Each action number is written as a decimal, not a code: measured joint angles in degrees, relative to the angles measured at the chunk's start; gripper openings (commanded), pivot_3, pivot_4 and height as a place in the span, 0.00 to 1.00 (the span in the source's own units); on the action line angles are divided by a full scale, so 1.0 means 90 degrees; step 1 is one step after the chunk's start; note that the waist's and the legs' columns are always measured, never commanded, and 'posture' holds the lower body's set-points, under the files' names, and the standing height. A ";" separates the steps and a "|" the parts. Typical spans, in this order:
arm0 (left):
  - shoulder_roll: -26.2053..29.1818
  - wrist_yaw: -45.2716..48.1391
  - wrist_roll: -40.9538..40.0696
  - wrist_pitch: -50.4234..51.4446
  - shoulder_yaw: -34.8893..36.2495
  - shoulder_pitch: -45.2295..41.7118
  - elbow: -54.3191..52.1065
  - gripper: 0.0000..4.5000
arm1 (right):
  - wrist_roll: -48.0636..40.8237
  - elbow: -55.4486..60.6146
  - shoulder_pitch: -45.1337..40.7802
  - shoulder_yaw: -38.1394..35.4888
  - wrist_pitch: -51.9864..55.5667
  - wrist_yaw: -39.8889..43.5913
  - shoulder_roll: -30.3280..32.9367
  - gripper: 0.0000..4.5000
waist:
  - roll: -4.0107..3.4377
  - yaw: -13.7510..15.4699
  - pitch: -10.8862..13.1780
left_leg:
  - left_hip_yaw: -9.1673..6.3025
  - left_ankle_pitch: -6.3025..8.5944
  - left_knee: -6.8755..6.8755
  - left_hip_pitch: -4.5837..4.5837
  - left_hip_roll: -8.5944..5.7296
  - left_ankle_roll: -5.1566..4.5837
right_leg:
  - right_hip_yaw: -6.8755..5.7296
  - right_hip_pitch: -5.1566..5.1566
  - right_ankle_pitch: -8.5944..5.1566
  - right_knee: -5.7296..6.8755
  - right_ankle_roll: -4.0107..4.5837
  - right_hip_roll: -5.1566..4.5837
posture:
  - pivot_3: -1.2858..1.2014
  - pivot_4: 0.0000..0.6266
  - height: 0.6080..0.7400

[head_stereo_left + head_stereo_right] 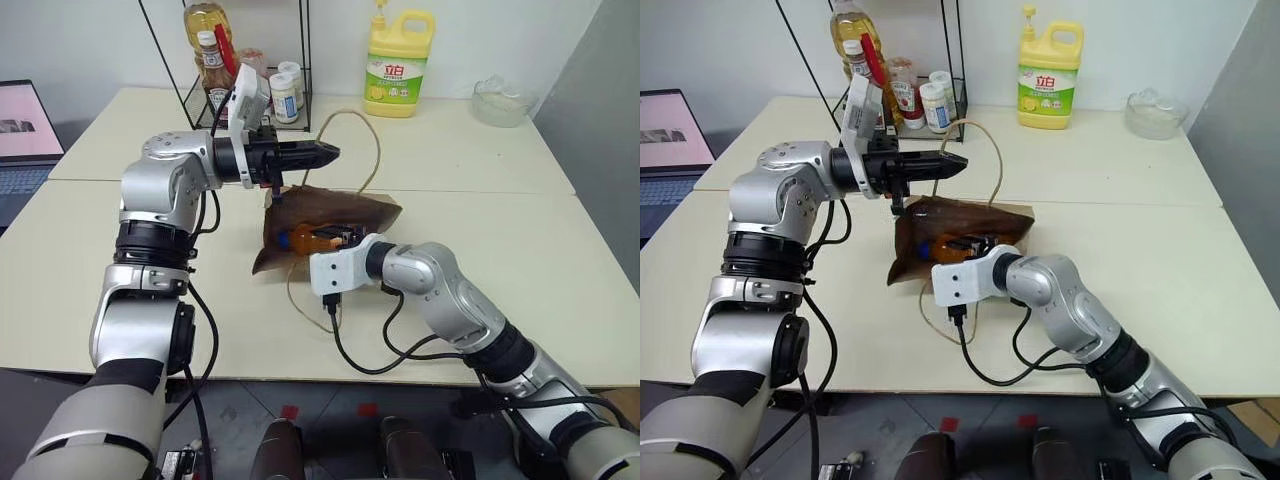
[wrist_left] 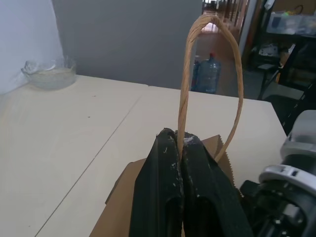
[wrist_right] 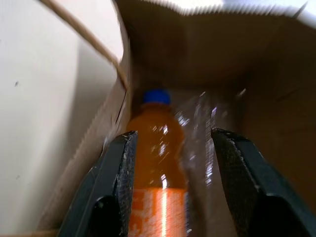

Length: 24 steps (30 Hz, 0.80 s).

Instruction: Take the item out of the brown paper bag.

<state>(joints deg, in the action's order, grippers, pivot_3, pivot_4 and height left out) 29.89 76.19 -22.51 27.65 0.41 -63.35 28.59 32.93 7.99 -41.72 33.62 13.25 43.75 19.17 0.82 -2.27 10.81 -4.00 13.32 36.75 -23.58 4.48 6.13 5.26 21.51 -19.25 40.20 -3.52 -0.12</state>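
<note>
Left gripper (image 2: 181, 148) is clamped on the bag (image 1: 330, 215) handle. Right gripper (image 3: 173, 143), fingers apart, straddles the bottle (image 3: 160, 163). Risk: a finger snags the paper wall and drags the bag.

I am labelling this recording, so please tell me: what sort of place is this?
Probably a lab or office set up as a kitchen test area: pale wooden tables, an open laptop, and a yellow plastic detergent jug beside condiment bottles in a black wire rack.

Yellow detergent jug (image 1: 399, 65), glass bowl (image 1: 502, 101)

2 head eyes look down over table (image 1: 560, 260); wrist cams close on bag (image 2: 123, 197).
</note>
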 measured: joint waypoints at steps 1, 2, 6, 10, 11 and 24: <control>0.0026 -0.0002 -0.0009 0.0073 0.0000 0.0030 -0.0072 0.00 | 0.0014 -0.0093 -0.0086 0.0007 0.0014 0.0012 -0.0062 0.55 | 0.0000 -0.0013 0.0000 | 0.0000 0.0000 0.0000 0.0000 0.0000 0.0000 | 0.0000 0.0000 0.0000 0.0000 0.0000 0.0000 | 0.52 0.24 1.00; 0.0034 -0.0002 -0.0016 0.0110 0.0000 0.0052 -0.0147 0.00 | 0.0030 -0.0180 -0.0159 0.0010 0.0032 0.0016 -0.0106 0.55 | 0.0000 -0.0018 0.0000 | -0.0001 0.0000 -0.0001 0.0000 0.0000 0.0000 | 0.0000 0.0000 0.0000 0.0001 0.0000 0.0000 | 0.52 0.24 1.00; 0.0153 -0.0039 -0.0064 0.0329 0.0002 0.0124 -0.0385 0.00 | 0.0235 -0.0649 -0.0410 0.0156 0.0081 0.0032 -0.0245 0.75 | 0.0000 -0.0027 0.0000 | -0.0003 0.0000 -0.0001 -0.0001 0.0000 0.0000 | -0.0002 0.0001 0.0000 0.0001 0.0000 0.0000 | 0.52 0.24 1.00; 0.0220 -0.0061 -0.0150 0.0386 0.0021 0.0262 -0.0494 0.00 | 0.0467 -0.0933 -0.0548 0.0254 0.0138 0.0186 -0.0299 0.82 | 0.0000 -0.0026 0.0000 | -0.0006 0.0000 -0.0002 -0.0002 0.0000 0.0000 | -0.0007 0.0001 0.0000 0.0001 0.0000 -0.0001 | 0.52 0.24 1.00; 0.0219 -0.0066 -0.0157 0.0393 0.0021 0.0267 -0.0497 0.00 | 0.0482 -0.0933 -0.0550 0.0296 0.0155 0.0252 -0.0314 0.82 | 0.0000 -0.0029 0.0000 | -0.0006 0.0000 -0.0002 -0.0003 0.0000 0.0000 | -0.0006 0.0001 0.0000 0.0001 0.0000 -0.0001 | 0.52 0.24 1.00; 0.0156 -0.0205 -0.0250 0.0504 0.0014 0.0473 -0.0760 0.00 | 0.0917 -0.1986 -0.1128 0.0542 0.0285 0.0312 -0.0894 0.82 | -0.0001 -0.0073 0.0000 | -0.0010 0.0000 -0.0003 -0.0003 0.0000 0.0000 | -0.0010 0.0002 0.0000 0.0002 0.0000 0.0000 | 0.52 0.24 1.00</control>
<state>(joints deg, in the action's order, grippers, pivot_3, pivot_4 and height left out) 31.30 74.35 -24.76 32.18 0.54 -59.09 21.76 41.18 -9.89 -51.87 38.50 15.81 46.56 11.13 0.81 -2.93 10.82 -4.09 13.32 36.72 -23.61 4.48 6.13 5.17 21.53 -19.25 40.22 -3.52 -0.12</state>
